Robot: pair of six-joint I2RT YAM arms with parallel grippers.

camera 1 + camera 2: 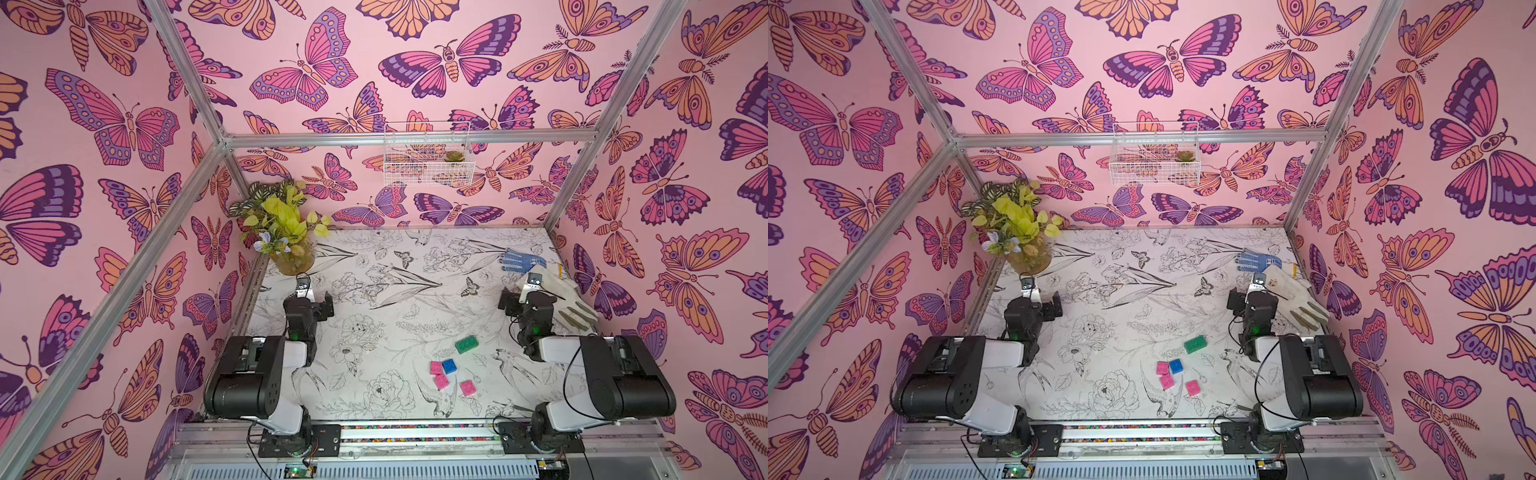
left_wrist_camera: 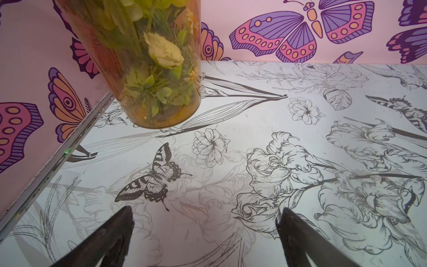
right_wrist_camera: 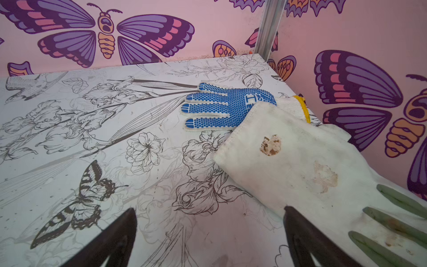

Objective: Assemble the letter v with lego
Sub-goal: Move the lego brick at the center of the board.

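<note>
From my end, both grippers sat toward the back of the white flower-printed tabletop. The left gripper was spread wide with nothing between its jaws, hovering over bare table near the amber glass vase of yellow-green flowers. The right gripper was just as wide and empty. One fingertip was over the edge of a stained white fabric glove (couldn't tell if it touched), and that glove overlapped the cuff of a blue-dotted knit glove.

In both top views the lego sat well apart from both grippers, nearer the front edge and right of centre. The long green studded plastic brick was furthest back. The blue square brick was just beside one pink square brick, with a second pink brick right in front of those and a third pink brick off to the right. All five lay loose, no letter v built yet.
</note>
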